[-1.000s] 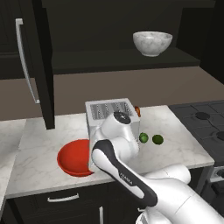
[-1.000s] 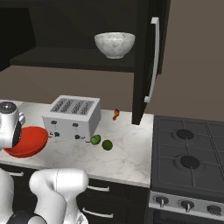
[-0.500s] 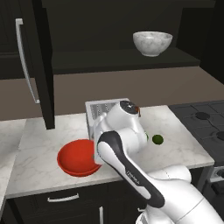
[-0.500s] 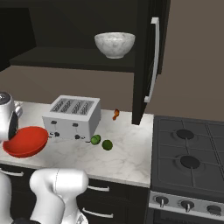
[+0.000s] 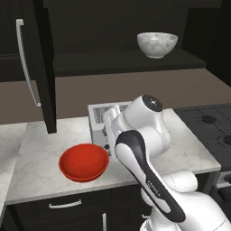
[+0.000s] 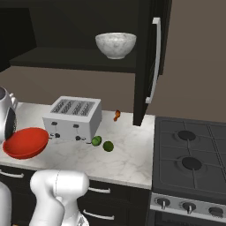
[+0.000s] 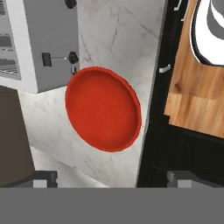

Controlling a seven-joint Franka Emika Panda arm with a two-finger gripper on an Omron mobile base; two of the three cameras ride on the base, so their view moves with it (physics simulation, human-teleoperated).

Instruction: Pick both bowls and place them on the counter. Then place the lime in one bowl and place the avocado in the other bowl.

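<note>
Tool (image 7: 112,178) hangs over the bench (image 5: 189,153) w/ jaws spread wide, nothing between them — red bowl (image 5: 84,162) sits on the marble near the front edge, just in front of the toaster (image 6: 73,118). Right of the toaster, 2 green fruits lie close together: lime (image 6: 96,141) touching its corner, avocado (image 6: 108,146) just beside. Farther back & up, white marbled bowl (image 6: 115,45) stands upright on the dark shelf (image 6: 66,59) — well apart from the bench.
</note>
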